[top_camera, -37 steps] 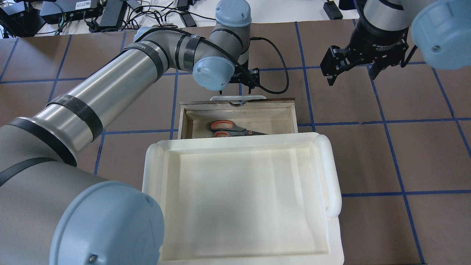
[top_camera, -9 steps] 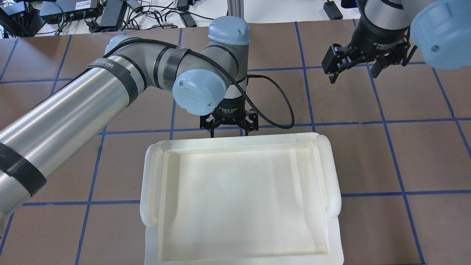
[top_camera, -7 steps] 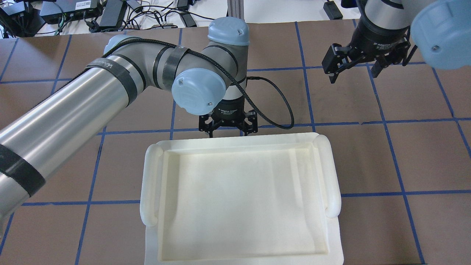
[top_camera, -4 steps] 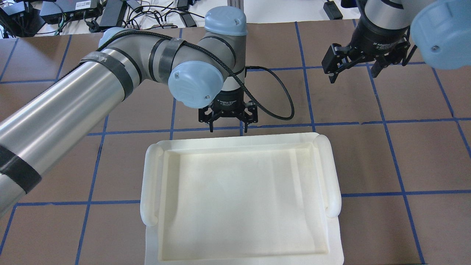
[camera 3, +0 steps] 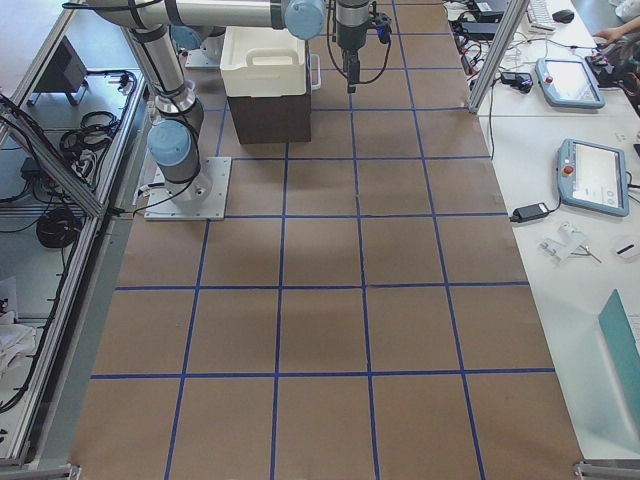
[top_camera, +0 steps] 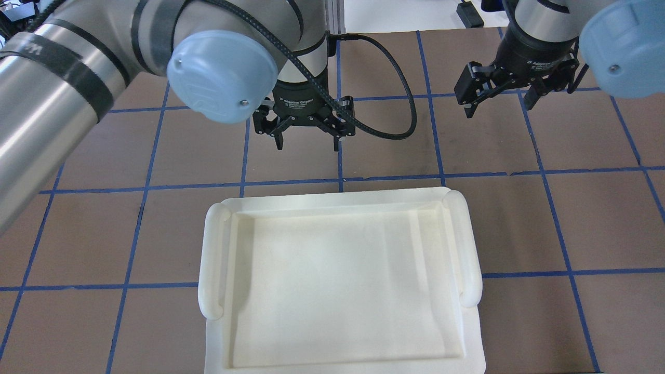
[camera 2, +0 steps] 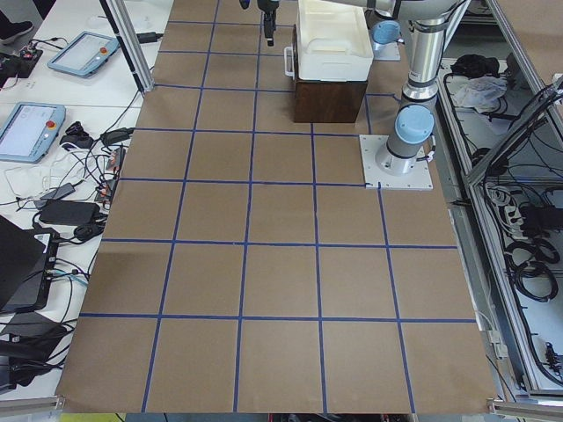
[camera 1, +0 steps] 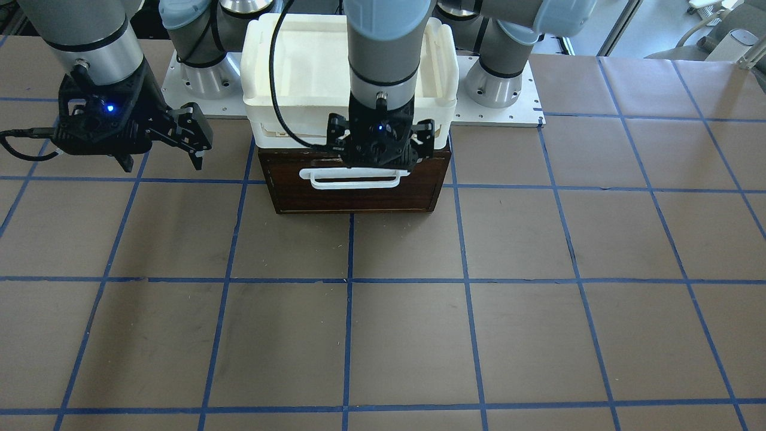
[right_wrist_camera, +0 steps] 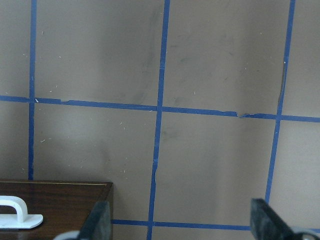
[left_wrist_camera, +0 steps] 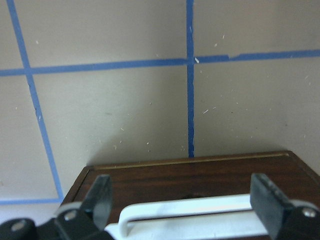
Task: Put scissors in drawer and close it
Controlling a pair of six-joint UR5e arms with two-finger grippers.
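The dark-brown drawer (camera 1: 353, 194) is pushed in flush under the white tray, with its white bar handle (camera 1: 353, 178) facing out. It also shows in the left wrist view (left_wrist_camera: 200, 172). The scissors are hidden. My left gripper (top_camera: 306, 143) is open and empty. It is rising well above and in front of the handle (left_wrist_camera: 200, 212), fingers (left_wrist_camera: 100, 200) spread wide to either side. In the front view the left gripper (camera 1: 378, 160) is directly over the handle. My right gripper (top_camera: 499, 106) is open and empty, off to the drawer's side above the table, as the front view (camera 1: 161, 158) also shows.
A white plastic tray (top_camera: 213, 259) sits on top of the brown cabinet, empty. The brown paper table with blue tape grid (camera 1: 407, 335) stretches in front. Cables and electronics (top_camera: 156, 15) lie beyond the far edge.
Five seconds ago the drawer stood open with the scissors inside; now it is shut. Over the last second my left gripper has risen and drawn away from the drawer front. The right arm is unchanged.
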